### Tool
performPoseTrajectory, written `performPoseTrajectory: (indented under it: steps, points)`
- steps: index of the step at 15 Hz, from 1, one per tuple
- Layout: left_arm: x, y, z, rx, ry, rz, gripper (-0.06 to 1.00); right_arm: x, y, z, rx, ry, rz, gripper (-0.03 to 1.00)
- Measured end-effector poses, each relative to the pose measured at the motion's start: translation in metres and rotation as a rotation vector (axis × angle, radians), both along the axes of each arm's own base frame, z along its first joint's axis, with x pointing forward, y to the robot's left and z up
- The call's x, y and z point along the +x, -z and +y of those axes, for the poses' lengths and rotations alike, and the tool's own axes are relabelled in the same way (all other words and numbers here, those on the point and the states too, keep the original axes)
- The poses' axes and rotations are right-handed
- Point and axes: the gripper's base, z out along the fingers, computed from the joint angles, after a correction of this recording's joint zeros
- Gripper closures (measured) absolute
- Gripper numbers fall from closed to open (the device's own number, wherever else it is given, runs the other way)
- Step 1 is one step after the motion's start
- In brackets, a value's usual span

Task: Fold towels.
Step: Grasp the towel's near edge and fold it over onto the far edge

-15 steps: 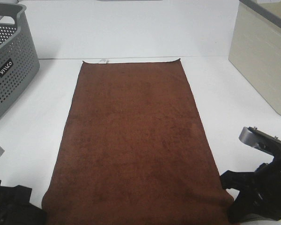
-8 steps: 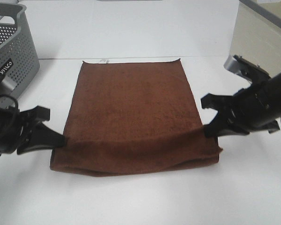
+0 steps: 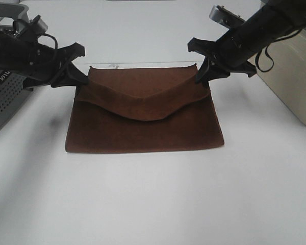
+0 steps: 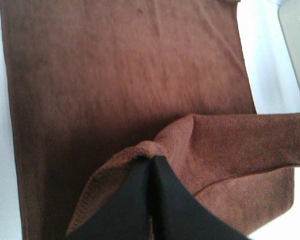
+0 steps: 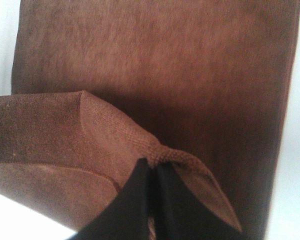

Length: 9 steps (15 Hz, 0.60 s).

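The dark reddish-brown towel [image 3: 143, 127] lies on the white table [image 3: 153, 204], folded over on itself. Its near edge is lifted and carried over toward the far edge, sagging in the middle. My left gripper [image 3: 80, 80] is shut on the towel's left corner above the far left side. My right gripper [image 3: 203, 75] is shut on the right corner above the far right side. The left wrist view shows the black fingers [image 4: 150, 200] pinching a fold of towel [image 4: 115, 75]. The right wrist view shows the fingers [image 5: 152, 200] pinching the towel [image 5: 155, 65]. A small white tag [image 3: 112, 66] peeks at the far edge.
A grey perforated basket [image 3: 2, 97] stands at the far left, behind my left arm. A beige box [image 3: 290, 76] stands at the far right, beside my right arm.
Both grippers took the towel's near corners and carried them up and away toward the far edge. The towel went from flat to folded over, with the fold line now nearest the camera.
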Motion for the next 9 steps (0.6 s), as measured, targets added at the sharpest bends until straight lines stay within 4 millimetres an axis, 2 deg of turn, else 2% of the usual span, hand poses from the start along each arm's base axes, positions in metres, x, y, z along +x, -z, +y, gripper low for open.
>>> performPoseTrajectory:
  steps: [3,5,7,9]
  points:
    - [0.044,0.008,-0.001,0.032,-0.047,-0.081,0.94,0.048,-0.004,0.003,-0.077,-0.019,-0.090,0.97]
    - [0.073,0.014,-0.002,0.044,-0.076,-0.138,0.94,0.074,0.002,0.004,-0.125,-0.027,-0.149,0.97]
    - [0.094,0.020,-0.002,0.057,-0.108,-0.186,0.94,0.094,0.007,0.005,-0.157,-0.033,-0.204,0.97]
    - [0.111,0.035,0.000,0.079,-0.145,-0.213,0.94,0.108,0.022,0.003,-0.168,-0.026,-0.219,0.97]
